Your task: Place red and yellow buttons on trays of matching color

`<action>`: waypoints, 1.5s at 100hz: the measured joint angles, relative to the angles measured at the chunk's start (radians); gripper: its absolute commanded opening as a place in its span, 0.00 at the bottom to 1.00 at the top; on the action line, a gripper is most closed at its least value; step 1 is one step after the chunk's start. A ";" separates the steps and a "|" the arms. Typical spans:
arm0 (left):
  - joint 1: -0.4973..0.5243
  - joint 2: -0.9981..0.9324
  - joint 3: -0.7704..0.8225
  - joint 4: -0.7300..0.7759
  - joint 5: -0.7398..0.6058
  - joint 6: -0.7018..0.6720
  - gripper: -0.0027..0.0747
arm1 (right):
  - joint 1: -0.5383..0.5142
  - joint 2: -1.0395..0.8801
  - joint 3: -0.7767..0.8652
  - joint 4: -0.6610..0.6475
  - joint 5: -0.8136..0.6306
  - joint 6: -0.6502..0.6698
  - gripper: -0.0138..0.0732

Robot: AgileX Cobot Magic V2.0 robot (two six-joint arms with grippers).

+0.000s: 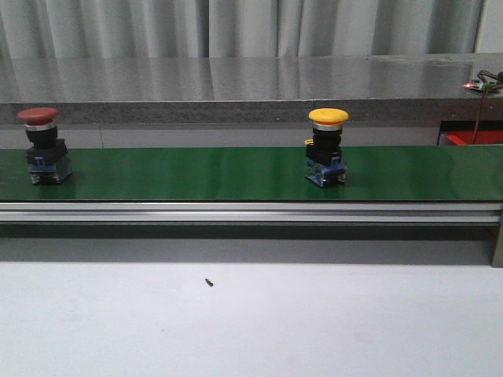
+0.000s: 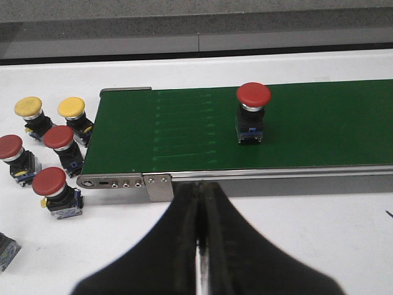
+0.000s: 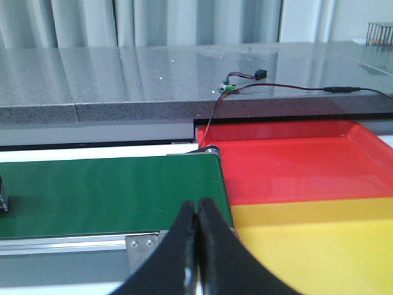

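A red button (image 1: 41, 145) stands on the green belt (image 1: 196, 173) at the far left; it also shows in the left wrist view (image 2: 252, 112). A yellow button (image 1: 327, 147) stands on the belt right of centre. My left gripper (image 2: 201, 187) is shut and empty, in front of the belt's near rail. My right gripper (image 3: 197, 206) is shut and empty, by the belt's right end. The red tray (image 3: 288, 166) and the yellow tray (image 3: 319, 246) lie beside that end. Neither gripper shows in the front view.
Spare buttons sit on the white table off the belt's left end: two yellow (image 2: 29, 114) (image 2: 73, 115) and three red (image 2: 61, 145) (image 2: 54, 190) (image 2: 12, 157). A grey ledge (image 1: 236, 86) runs behind the belt, with a wired part (image 3: 230, 86) on it.
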 measured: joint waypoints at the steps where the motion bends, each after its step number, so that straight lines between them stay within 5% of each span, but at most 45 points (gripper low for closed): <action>1: 0.000 0.000 0.000 0.000 0.000 0.000 0.01 | 0.000 0.010 -0.007 0.000 0.007 0.000 0.08; 75: 0.000 0.000 0.004 -0.002 -0.005 0.000 0.01 | 0.073 0.763 -0.552 -0.039 0.245 -0.013 0.10; 87: 0.000 0.000 0.004 -0.002 -0.005 0.000 0.01 | 0.110 0.899 -0.667 -0.039 0.339 -0.013 0.26; 104: 0.000 0.000 0.004 -0.002 -0.005 0.000 0.01 | 0.142 1.069 -0.805 -0.031 0.467 -0.014 0.75; 111: 0.000 0.000 0.004 -0.002 -0.005 0.000 0.01 | 0.145 1.124 -0.859 -0.017 0.512 -0.015 0.86; 150: 0.000 0.000 0.004 -0.002 -0.005 0.000 0.01 | 0.255 1.378 -1.140 0.148 0.675 -0.141 0.88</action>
